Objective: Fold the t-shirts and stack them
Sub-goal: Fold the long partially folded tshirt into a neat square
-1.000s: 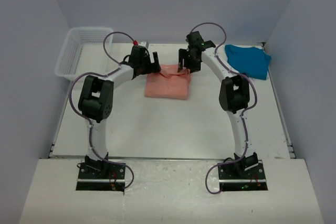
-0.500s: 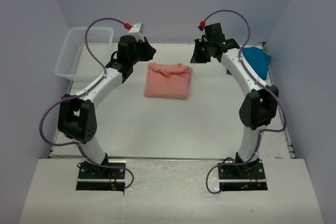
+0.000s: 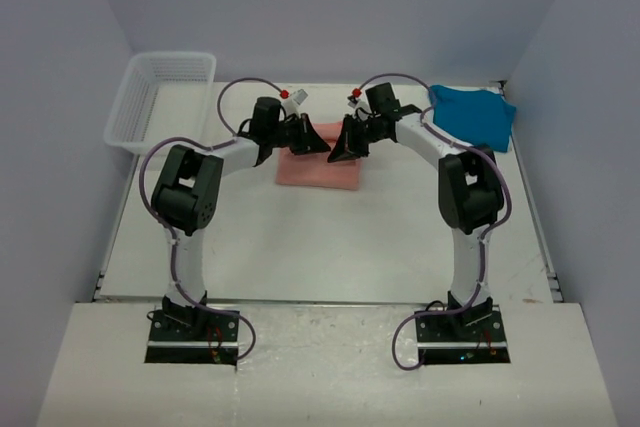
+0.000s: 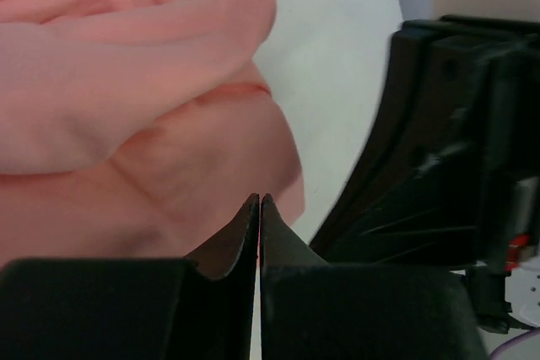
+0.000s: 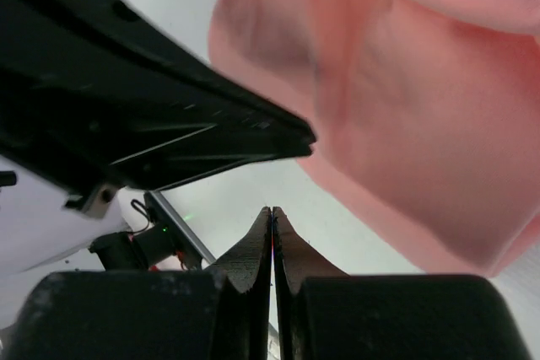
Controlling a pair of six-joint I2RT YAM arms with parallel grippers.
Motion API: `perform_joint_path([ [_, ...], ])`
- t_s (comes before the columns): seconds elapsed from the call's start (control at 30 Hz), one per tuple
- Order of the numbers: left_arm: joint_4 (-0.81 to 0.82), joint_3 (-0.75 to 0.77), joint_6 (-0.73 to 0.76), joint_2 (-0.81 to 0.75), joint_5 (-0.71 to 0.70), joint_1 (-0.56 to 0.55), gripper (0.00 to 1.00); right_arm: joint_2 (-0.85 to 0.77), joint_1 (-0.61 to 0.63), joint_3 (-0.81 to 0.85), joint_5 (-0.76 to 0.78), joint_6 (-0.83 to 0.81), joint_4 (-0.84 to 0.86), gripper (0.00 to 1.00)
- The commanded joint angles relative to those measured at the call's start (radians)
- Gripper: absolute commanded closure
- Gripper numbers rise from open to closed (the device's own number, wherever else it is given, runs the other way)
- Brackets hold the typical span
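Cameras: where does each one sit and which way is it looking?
Top external: above and behind the robot, looking down on the table; left arm and right arm meet over the pink shirt.
Left wrist: on the left arm, looking along its shut jaws at the pink shirt; right arm at right.
Right wrist: looking along its own shut jaws; pink shirt above, left arm at left.
Shared: all see the pink shirt.

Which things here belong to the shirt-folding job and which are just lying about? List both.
Job:
- pink shirt, folded, centre
- blue shirt, far right

Lying about:
- white basket, far left
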Motion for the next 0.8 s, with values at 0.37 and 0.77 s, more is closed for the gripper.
perform_joint_path([
  [0.37, 0.248, 0.155, -0.138, 0.212, 0.166, 0.041, 1.0, 0.143, 0.014, 0.132, 0.024, 0.05, -0.079, 1.0],
  [0.77, 0.344, 0.439, -0.245, 0.442, 0.237, 0.099, 1.0, 0.155, 0.017, 0.116, 0.101, 0.095, -0.123, 1.0],
])
